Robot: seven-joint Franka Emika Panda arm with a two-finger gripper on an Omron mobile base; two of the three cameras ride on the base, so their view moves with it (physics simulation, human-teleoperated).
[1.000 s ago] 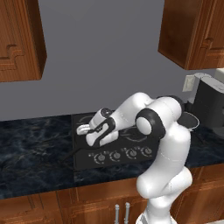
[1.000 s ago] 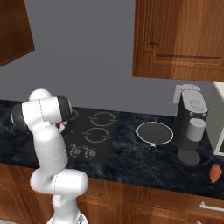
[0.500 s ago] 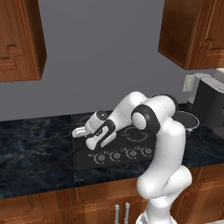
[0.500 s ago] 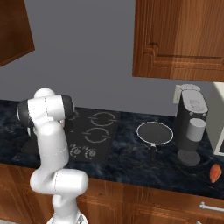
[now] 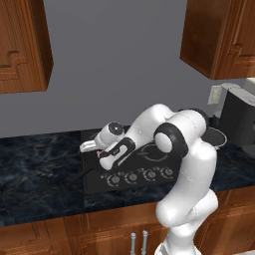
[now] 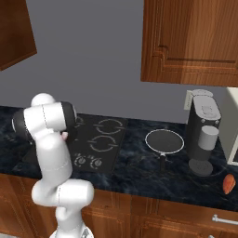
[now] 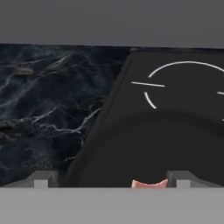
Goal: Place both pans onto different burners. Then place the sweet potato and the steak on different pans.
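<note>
Dark marbled counter point(image 6: 139, 169) runs the width of this kitchen under wooden cabinets, and we're parked at the black glass cooktop point(image 6: 100, 139) with its pale burner rings point(image 6: 109, 125).

Our gripper point(image 5: 106, 154) sits low over the cooktop's left front corner. In the hand view a sliver of pink steak point(image 7: 148, 184) shows between the fingertips point(image 7: 41, 179), but the fingers are wide apart and we aren't holding it; the rest of it is hidden at the frame's edge. Right below us a broad dark round shape, the matte black pan point(image 7: 153, 148), covers the near burner, and its thin handle point(image 5: 82, 175) pokes out over the counter in the left base view.

The silver-rimmed pan point(image 6: 164, 141) is over on the counter to the right of the cooktop, next to the coffee machine point(image 6: 204, 132), not on a burner yet. The sweet potato point(image 6: 228, 184) lies farther right, near the counter's front edge.

Handling, as we judge it: the steak is soft, floppy and likely slick, so hold it across the flat and keep the drop short. Pans are stiff and heavier, and the silver-rimmed one's short handle at its front looks like the best place to grip, though it will want to tip. That sweet potato should be firm and rounded, so we'd pinch it across the narrow middle to keep it from rolling out.
</note>
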